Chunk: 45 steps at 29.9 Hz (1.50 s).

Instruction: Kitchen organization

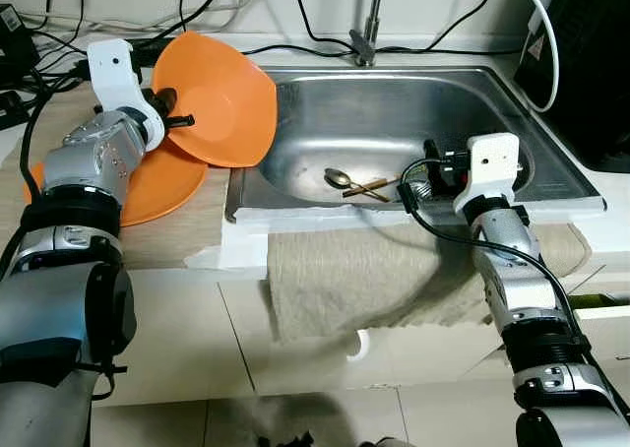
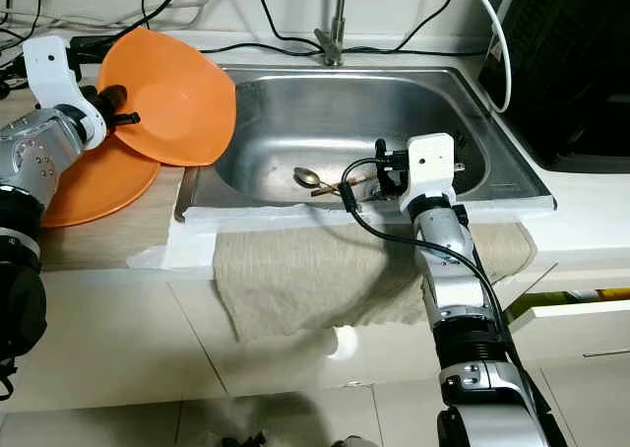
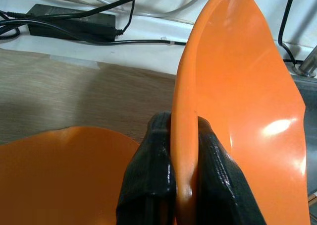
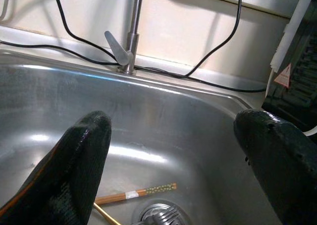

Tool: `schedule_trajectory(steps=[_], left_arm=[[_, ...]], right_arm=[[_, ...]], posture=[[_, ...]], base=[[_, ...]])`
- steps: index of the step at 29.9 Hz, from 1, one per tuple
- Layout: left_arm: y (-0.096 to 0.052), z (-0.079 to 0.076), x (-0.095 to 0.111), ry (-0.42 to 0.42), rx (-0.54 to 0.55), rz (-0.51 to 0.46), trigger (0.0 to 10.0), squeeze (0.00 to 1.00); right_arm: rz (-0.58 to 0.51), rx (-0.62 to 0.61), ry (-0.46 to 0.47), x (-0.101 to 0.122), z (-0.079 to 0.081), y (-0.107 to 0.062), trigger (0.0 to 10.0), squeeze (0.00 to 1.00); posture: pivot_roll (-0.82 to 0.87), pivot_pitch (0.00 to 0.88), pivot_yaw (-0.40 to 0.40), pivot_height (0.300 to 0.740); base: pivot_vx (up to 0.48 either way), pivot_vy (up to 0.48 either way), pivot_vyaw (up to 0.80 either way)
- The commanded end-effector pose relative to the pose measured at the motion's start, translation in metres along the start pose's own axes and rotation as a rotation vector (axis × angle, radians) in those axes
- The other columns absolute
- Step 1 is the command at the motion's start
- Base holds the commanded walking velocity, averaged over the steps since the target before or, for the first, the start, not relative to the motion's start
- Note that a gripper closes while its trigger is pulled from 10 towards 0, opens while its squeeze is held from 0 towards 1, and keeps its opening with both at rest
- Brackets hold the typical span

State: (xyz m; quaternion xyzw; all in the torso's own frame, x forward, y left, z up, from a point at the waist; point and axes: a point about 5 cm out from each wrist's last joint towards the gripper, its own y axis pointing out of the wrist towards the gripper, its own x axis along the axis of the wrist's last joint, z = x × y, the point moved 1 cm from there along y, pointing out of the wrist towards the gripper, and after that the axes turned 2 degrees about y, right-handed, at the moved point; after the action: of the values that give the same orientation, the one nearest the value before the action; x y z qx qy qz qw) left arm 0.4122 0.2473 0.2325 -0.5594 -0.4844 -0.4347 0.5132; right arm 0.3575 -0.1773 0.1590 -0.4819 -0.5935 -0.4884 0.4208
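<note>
The orange bowl (image 1: 219, 97) is hanging tipped on edge over the counter's (image 1: 177, 232) right edge, just at the sink's (image 1: 551, 176) left rim, its hollow facing the sink; the left gripper (image 3: 181, 150) is pinching its rim tight between both fingers. Beneath it a second orange dish (image 1: 162, 186) is lying flat on the counter. In the sink's bottom, a spoon (image 1: 340, 178) and chopsticks (image 4: 136, 193) are lying crosswise, nearer the right gripper (image 4: 173, 155), which is hovering wide open above them.
</note>
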Motion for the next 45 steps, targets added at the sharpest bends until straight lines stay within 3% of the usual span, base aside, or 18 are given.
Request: schedule_trajectory(steps=[1,45], left_arm=[[-0.0009,0.0043,-0.0172,0.034,0.024,0.073,0.0,0.00],[-0.0013,0.0010,-0.0171,0.034,0.023,0.074,0.0,0.00]], right_arm=[[0.008,-0.004,-0.002,-0.0011,-0.0019,-0.0024,10.0,0.00],[0.016,-0.006,-0.002,-0.0004,-0.0044,-0.0024,10.0,0.00]], posture=[[-0.04,0.000,-0.002,0.740],[-0.04,0.000,-0.012,0.740]], base=[[0.000,0.000,0.00],[0.000,0.000,0.00]])
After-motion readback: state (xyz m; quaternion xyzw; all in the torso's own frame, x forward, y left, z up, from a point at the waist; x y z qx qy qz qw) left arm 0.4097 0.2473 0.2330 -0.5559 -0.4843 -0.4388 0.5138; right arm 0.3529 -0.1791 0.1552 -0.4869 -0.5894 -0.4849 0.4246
